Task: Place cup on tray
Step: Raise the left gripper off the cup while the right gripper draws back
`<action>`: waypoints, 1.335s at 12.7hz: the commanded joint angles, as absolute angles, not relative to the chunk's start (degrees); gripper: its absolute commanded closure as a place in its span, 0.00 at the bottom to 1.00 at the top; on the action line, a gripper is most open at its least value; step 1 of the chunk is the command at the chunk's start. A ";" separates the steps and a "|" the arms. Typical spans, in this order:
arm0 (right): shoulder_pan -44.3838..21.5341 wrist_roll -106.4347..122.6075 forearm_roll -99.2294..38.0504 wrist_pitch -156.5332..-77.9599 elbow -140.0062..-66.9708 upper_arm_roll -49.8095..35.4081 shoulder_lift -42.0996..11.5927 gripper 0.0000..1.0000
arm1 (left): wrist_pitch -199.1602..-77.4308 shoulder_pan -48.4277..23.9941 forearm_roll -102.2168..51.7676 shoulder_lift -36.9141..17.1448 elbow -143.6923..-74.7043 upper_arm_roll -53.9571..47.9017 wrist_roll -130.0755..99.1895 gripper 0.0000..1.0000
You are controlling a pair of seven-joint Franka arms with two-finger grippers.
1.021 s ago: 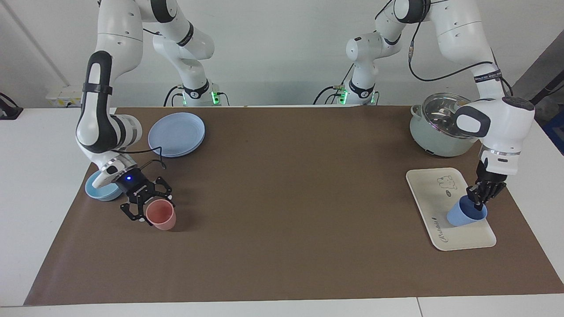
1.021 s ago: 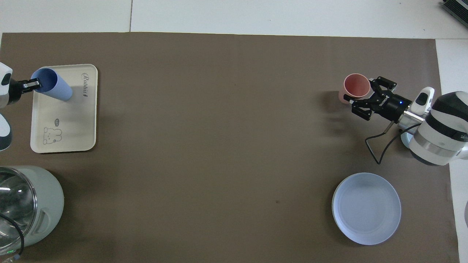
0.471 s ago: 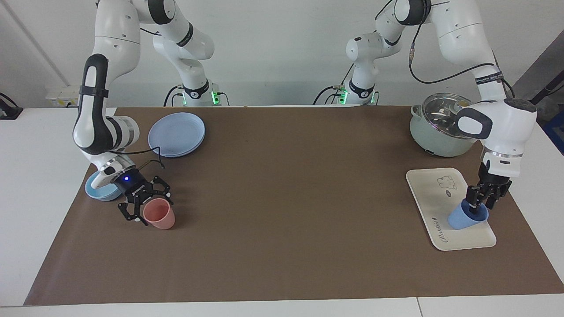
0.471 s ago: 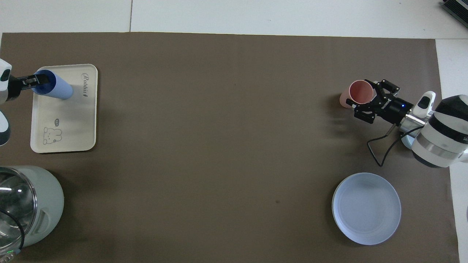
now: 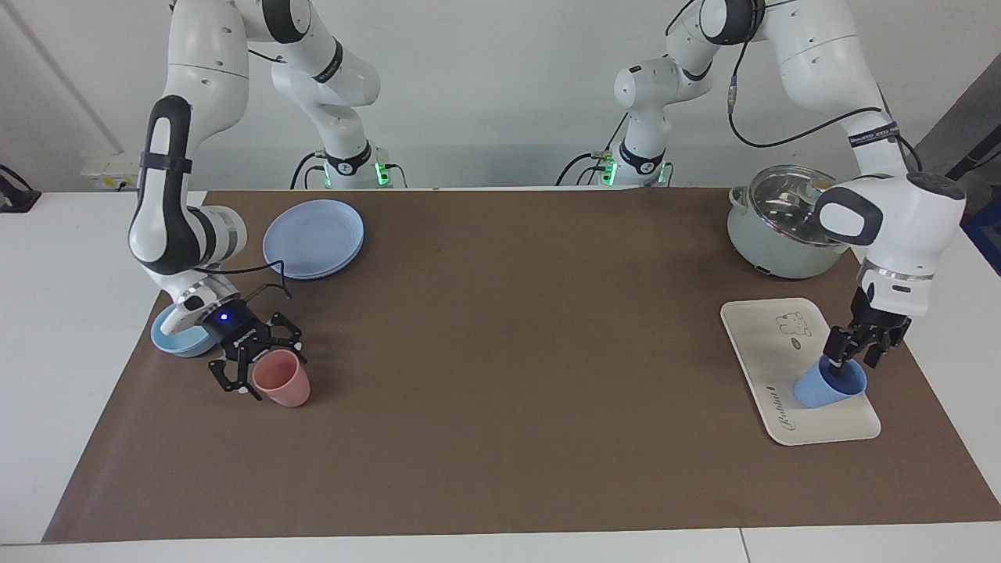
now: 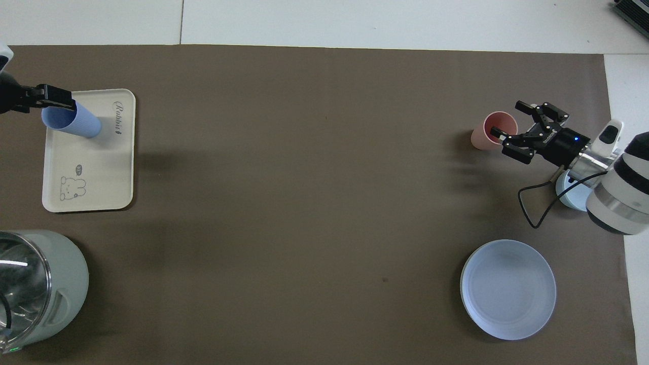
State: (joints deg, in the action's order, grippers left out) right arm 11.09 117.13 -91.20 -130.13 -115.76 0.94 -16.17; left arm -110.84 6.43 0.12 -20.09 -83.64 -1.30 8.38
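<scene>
The tabletop (image 5: 500, 375) is being viewed from high across it, facing the robots, and from steeply above their own end, looking forward. The whole brown mat (image 6: 314, 203) is being shared, half a turn apart.
</scene>
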 commanded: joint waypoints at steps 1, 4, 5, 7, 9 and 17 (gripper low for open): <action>11.69 106.04 -83.53 -130.78 -118.21 0.53 -10.12 0.00 | -98.04 -0.41 5.96 -21.35 -75.00 -0.35 8.17 0.00; 11.87 91.71 -71.59 -130.87 -117.86 0.70 -6.34 0.00 | -87.30 -6.48 7.38 -22.06 -69.45 -0.09 7.13 0.00; 11.78 88.45 -66.76 -130.96 -117.51 0.79 -5.55 0.00 | -85.19 -8.07 7.30 -21.80 -69.00 -0.09 4.68 0.00; 10.29 79.94 -55.95 -135.24 -117.42 0.70 -3.09 0.00 | -84.55 -8.53 4.94 -19.61 -69.34 -0.87 2.11 0.00; 8.18 69.75 -46.28 -137.45 -117.42 0.70 -1.59 0.00 | -85.34 -6.87 -0.59 -15.92 -70.83 -0.18 2.02 0.00; 0.37 40.65 -23.24 -140.89 -117.42 0.70 0.44 0.00 | -92.11 -1.32 -0.79 -9.32 -81.83 -0.18 3.08 0.00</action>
